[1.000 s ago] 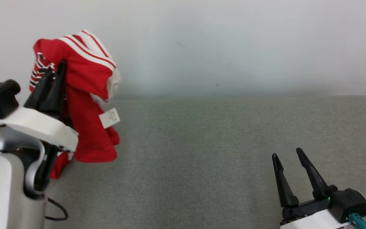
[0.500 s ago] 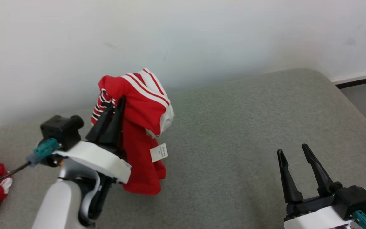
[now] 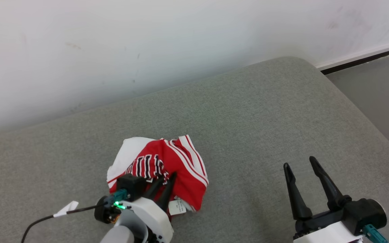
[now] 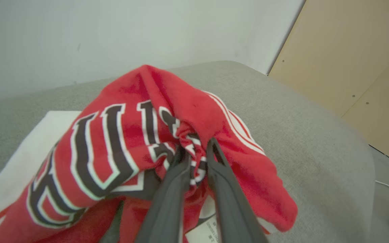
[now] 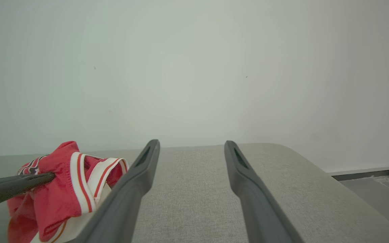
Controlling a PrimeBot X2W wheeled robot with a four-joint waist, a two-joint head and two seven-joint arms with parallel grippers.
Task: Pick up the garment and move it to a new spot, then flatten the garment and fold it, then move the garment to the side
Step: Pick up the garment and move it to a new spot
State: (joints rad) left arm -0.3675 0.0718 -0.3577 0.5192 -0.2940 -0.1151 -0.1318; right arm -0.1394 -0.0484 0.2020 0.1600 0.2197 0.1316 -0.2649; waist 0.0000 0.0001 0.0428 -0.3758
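Two claws were in view: at seven o'clock in the head view the left claw (image 3: 168,176) was pinched shut on a bunched fold of the red garment (image 3: 181,162), which lay heaped on the grey bench (image 3: 265,111), its white panel spilling toward ten o'clock and a care tag (image 3: 177,206) at its near edge. Toward five o'clock the right claw (image 3: 299,161) hovered spread wide and empty, well apart from the cloth. The garment looked light, soft and limp, likely to sag and fold onto itself, so I judged the striped hem (image 3: 196,162) or a corner the better hold for flattening.
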